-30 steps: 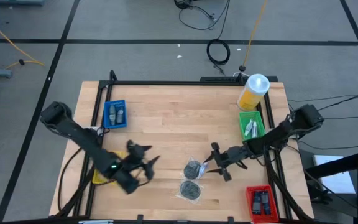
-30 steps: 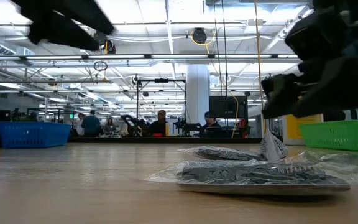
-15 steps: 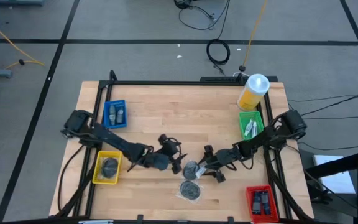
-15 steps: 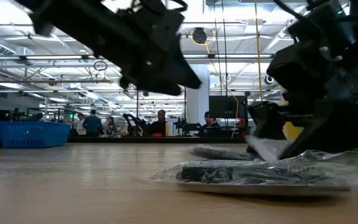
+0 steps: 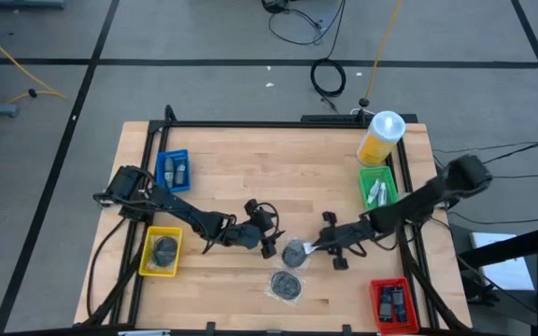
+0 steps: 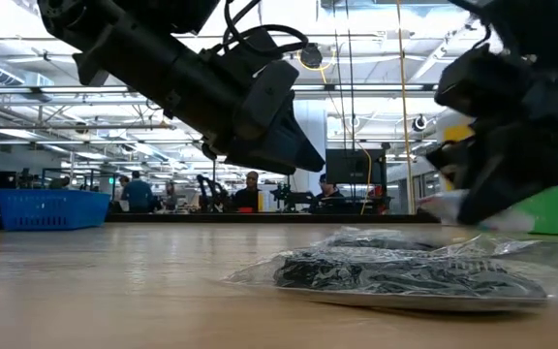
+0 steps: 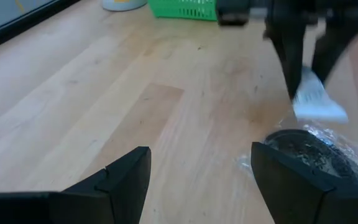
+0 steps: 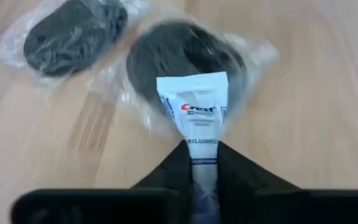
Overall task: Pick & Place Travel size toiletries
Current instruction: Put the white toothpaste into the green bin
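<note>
Wooden table, light planks inside a dark frame, seen from above. Bins near the edges: blue bin at the left rear, yellow bin at the left front with a dark bundle in it, green bin at the right rear holding white toiletries, red bin at the right front. Yellow container with white lid stands behind the green bin.

Right gripper sits at centre table, fingers closed on a small white toothpaste tube. Tube is clamped at its cap end; its flat crimped end sticks out past the fingertips, above a bagged dark bundle. Low view shows the tube clear of the table.

Second bagged bundle lies just in front of the first, nearer the table's front edge.

Left gripper is just to the left of the first bundle, fingers spread wide, nothing between them. Left wrist view shows the tube hanging from the other arm's fingers, over the bundle.
</note>
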Tool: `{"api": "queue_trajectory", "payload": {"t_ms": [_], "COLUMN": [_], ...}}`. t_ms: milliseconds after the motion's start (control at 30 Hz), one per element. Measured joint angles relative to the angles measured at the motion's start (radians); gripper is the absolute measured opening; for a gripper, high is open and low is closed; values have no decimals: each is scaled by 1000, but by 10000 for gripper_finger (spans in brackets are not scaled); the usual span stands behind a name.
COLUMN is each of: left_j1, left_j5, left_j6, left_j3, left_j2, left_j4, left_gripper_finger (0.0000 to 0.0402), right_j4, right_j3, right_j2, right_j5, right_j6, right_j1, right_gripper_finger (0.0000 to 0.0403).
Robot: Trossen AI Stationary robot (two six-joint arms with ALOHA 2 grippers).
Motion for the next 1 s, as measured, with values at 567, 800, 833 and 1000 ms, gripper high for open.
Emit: {"api": "queue_trajectory", "payload": {"t_ms": [567, 800, 833, 1000], "left_j1": [10, 11, 10, 3], "left_j5": [0, 0, 0, 12], "left_j6": [-20, -23, -23, -19], "left_j3": [0, 0, 0, 0], "left_j2": [0, 0, 0, 0], "left_j4": [0, -1, -1, -1], "left_gripper_finger": [271, 271, 271, 271], "right_j4": [-1293, -1415, -1441, -1459], "right_j3": [218, 151, 140, 73], "right_j2": [-552, -509, -505, -501], "right_j5": [362, 406, 415, 419], "right_j6": [862, 1029, 1042, 1083], "right_j1": [-112, -277, -298, -403], "right_gripper_finger": [22, 22, 23, 47]}}
